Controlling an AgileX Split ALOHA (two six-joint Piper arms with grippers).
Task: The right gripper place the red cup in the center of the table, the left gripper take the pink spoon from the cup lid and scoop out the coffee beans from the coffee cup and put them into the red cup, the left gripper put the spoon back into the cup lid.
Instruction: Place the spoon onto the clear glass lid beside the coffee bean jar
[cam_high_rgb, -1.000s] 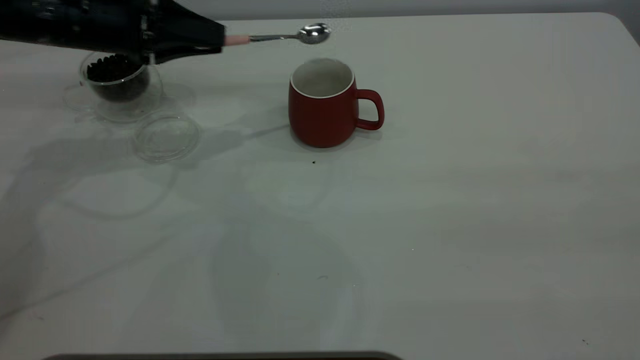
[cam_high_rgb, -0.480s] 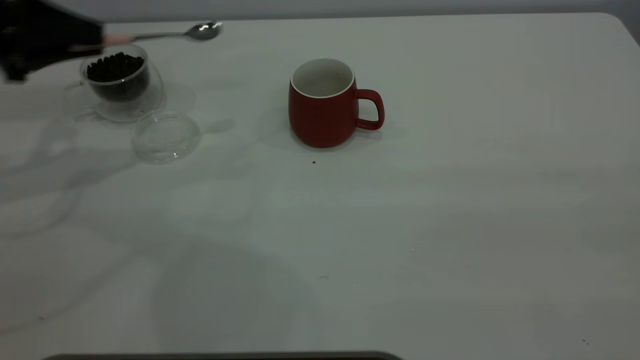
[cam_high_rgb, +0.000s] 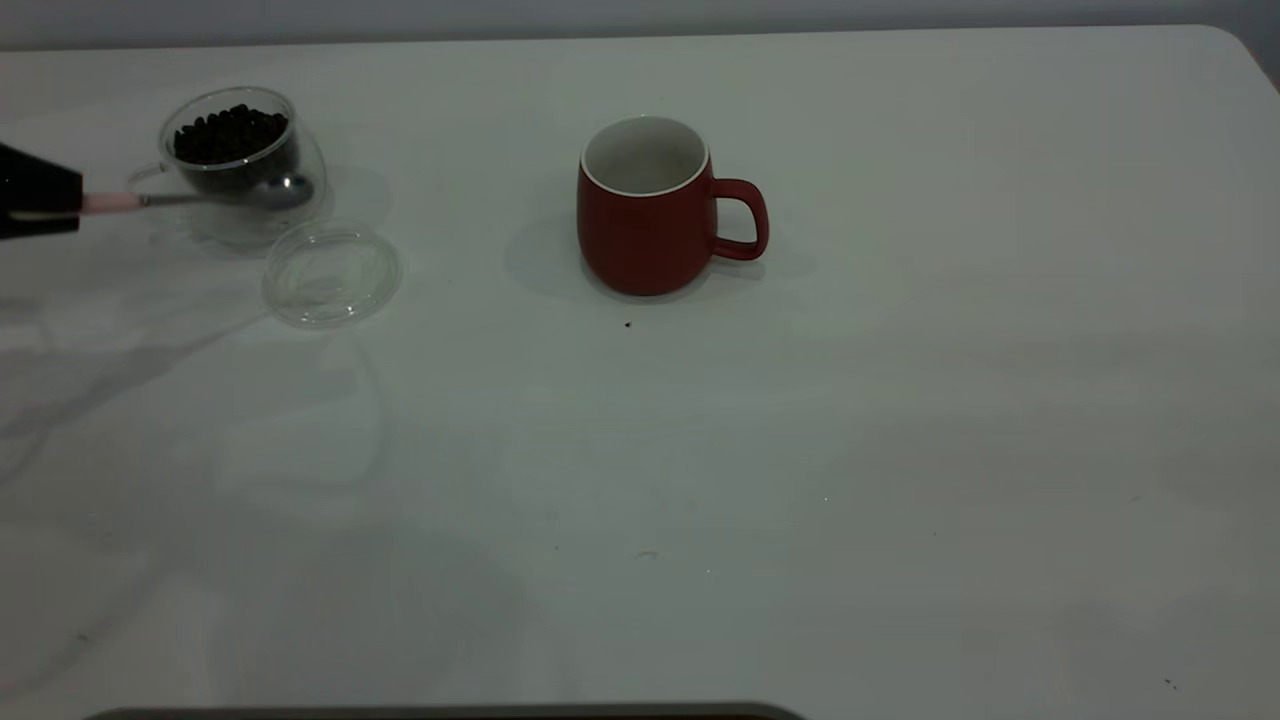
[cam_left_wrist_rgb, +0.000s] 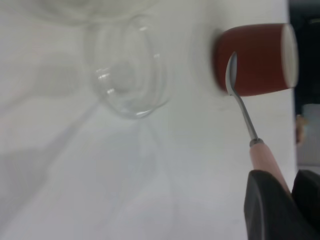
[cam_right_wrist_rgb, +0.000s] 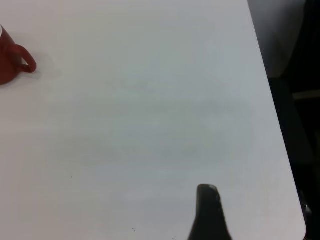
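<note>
I am holding the pink spoon (cam_high_rgb: 190, 196) by its handle, my left gripper (cam_high_rgb: 45, 205) clamped on it at the table's (cam_high_rgb: 900, 420) left edge, its bowl in front of the coffee cup (cam_high_rgb: 243, 165). The red cup (cam_high_rgb: 650, 210) is standing mid-table, the cup lid (cam_high_rgb: 332, 274) lying near the coffee cup; my right gripper's opening I cannot tell.

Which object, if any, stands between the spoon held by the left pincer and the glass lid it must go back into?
Nothing visible does. The spoon, clamped in the left pincer, hangs in front of the glass cup; the lid lies uncovered beside that cup.
</note>
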